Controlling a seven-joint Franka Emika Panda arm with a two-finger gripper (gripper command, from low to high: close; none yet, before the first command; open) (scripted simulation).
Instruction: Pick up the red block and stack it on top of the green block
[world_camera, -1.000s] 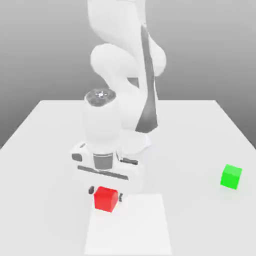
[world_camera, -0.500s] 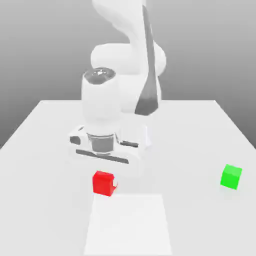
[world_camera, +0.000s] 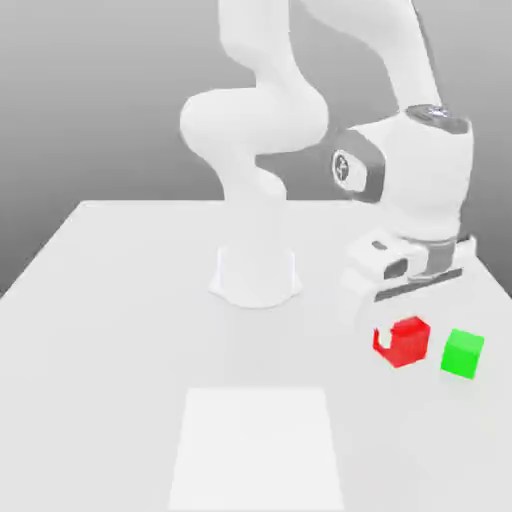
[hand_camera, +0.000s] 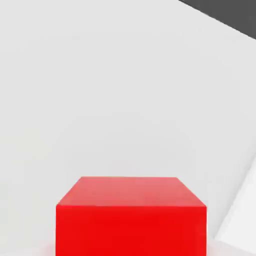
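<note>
The red block (world_camera: 402, 342) hangs under the white hand, and my gripper (world_camera: 399, 341) is shut on it with a white finger on either side. It is turned slightly askew. The green block (world_camera: 462, 353) rests on the white table (world_camera: 120, 330), just to the exterior view's right of the red block, with a narrow gap between them. In the hand view the red block (hand_camera: 131, 215) sits close before the camera, with bare white table behind it.
The arm's round base (world_camera: 256, 276) stands at the middle of the table. A paler square patch (world_camera: 258, 445) lies flat near the front edge. The table's right edge runs close behind the green block.
The gripper closed on the red block, lifted it off the table near the pale patch and swung it to the exterior view's right, beside the green block. The green block has not moved.
</note>
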